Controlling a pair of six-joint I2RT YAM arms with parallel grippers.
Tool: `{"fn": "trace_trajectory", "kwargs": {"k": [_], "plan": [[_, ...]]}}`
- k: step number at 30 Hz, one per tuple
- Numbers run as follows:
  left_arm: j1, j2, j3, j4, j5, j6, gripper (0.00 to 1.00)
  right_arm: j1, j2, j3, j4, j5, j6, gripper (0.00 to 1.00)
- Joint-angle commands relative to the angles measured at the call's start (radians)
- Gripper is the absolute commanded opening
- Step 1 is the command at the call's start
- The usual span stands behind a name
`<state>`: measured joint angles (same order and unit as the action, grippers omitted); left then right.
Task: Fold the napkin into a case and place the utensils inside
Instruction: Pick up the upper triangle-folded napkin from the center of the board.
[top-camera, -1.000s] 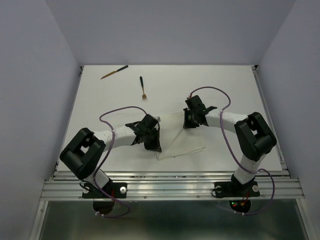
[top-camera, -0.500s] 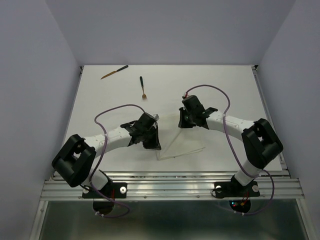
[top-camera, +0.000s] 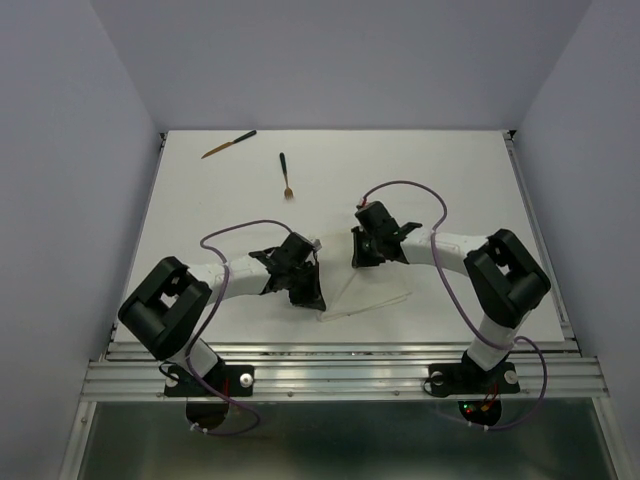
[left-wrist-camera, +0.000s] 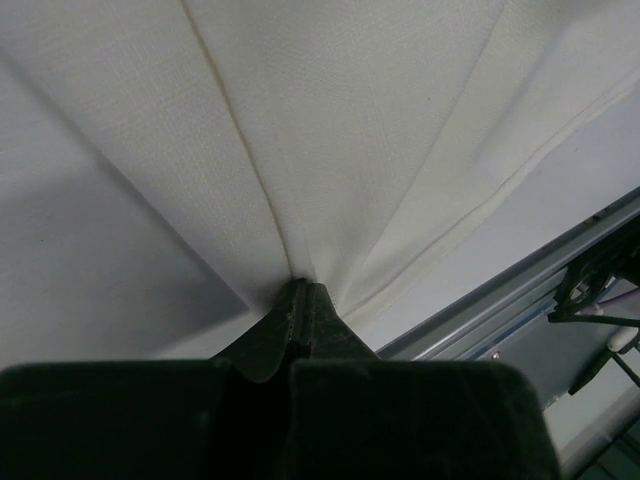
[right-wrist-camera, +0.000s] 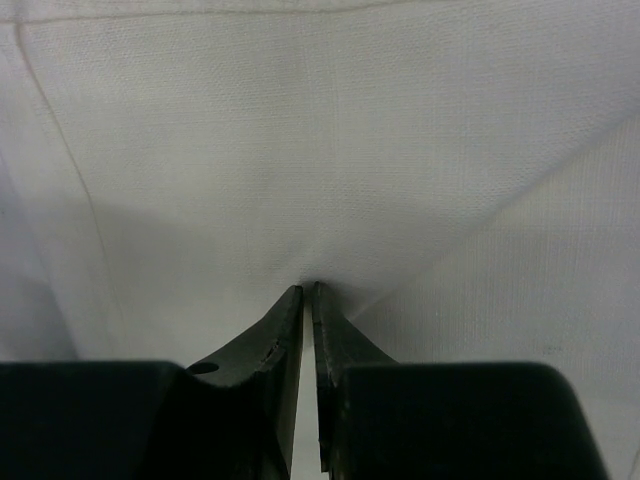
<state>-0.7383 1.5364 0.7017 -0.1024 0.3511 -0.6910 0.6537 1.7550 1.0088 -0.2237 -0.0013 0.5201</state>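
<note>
Jaws on creased, woven white napkin (left-wrist-camera: 350, 150)

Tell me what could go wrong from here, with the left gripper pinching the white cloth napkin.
The left gripper holds only a thin tip pinch of the soft white cloth napkin; it could slip out mid-fold. Creases fan tautly from that pinch, so uneven pulling might skew the fold.

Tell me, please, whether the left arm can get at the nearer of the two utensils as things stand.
Probably not yet: the left end effector is shut on the napkin, so it would have to let go first. Otherwise the way to that utensil looks free.
</note>
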Motion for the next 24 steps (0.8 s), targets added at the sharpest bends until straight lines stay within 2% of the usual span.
{"fn": "trace_trajectory", "kwargs": {"k": [1,8,11,17,20,24], "plan": [[-0.013,0.021,-0.005,-0.028,-0.026,0.01,0.0,0.014,-0.043,0.001,-0.012,0.053,-0.015,0.15],[-0.001,-0.155,0.159,-0.21,-0.129,0.047,0.0,0.014,-0.123,0.022,-0.042,0.061,-0.022,0.15],[0.049,-0.205,0.196,-0.267,-0.158,0.071,0.0,0.036,-0.141,0.024,-0.045,0.076,-0.031,0.15],[0.27,-0.226,0.163,-0.315,-0.178,0.096,0.03,0.185,-0.12,0.1,-0.097,0.205,-0.065,0.15],[0.344,-0.245,0.167,-0.329,-0.208,0.09,0.05,0.266,-0.095,0.111,-0.108,0.227,-0.071,0.15],[0.401,-0.252,0.162,-0.312,-0.199,0.081,0.09,0.316,-0.057,0.093,-0.112,0.221,-0.06,0.14]]}}
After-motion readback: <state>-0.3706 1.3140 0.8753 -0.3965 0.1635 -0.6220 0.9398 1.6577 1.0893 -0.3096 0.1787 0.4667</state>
